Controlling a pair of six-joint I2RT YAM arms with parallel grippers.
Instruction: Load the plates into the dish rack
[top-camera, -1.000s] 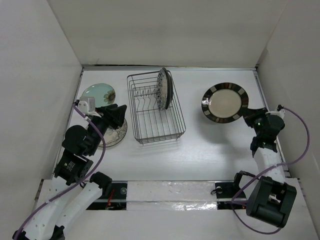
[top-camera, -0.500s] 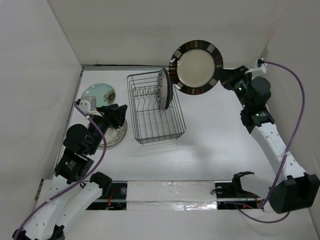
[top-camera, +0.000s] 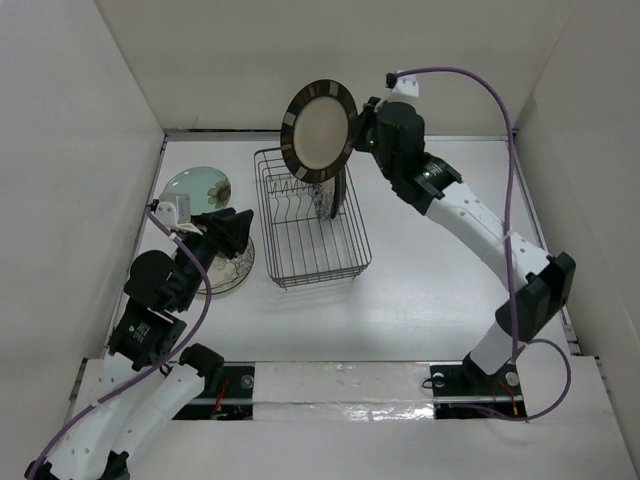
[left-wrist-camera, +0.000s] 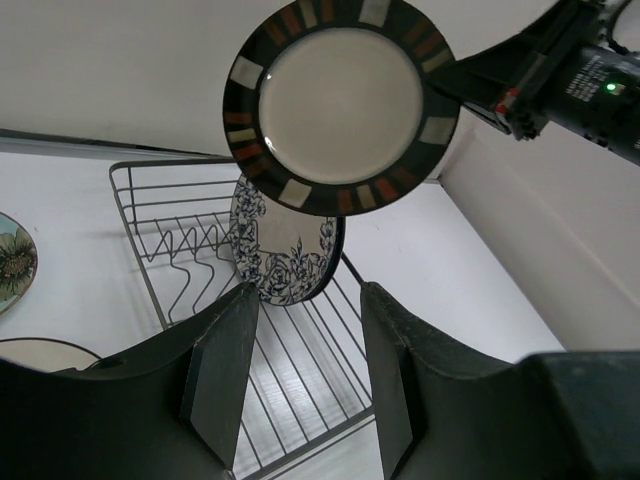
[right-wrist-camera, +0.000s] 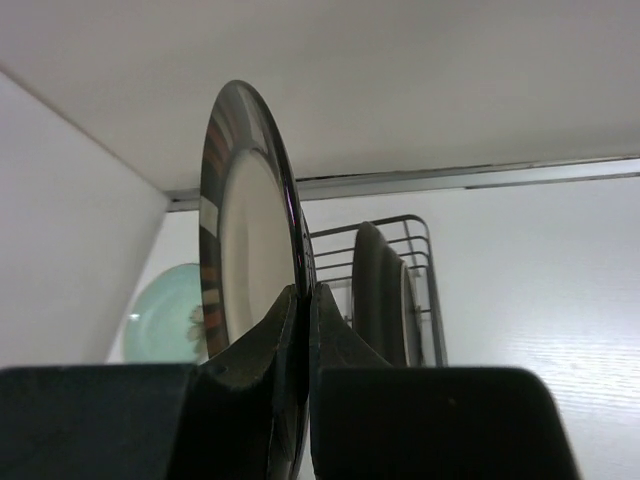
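Now your right gripper (right-wrist-camera: 303, 300) pinches segmented-rim plate (top-camera: 318, 130) by thin edge above dish rack (left-wrist-camera: 170, 166). Lower it crooked and it strikes blue-floral plate (left-wrist-camera: 280, 250), or slips.

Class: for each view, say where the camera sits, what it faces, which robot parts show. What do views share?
Top external: above and behind, facing down; left arm, right arm show.
Left wrist: raised, facing the dark wire dish rack; its open jaws show.
Right wrist: raised, facing along its jaws, shut on the dark-rimmed cream round plate.
Shared: all show plate and rack.
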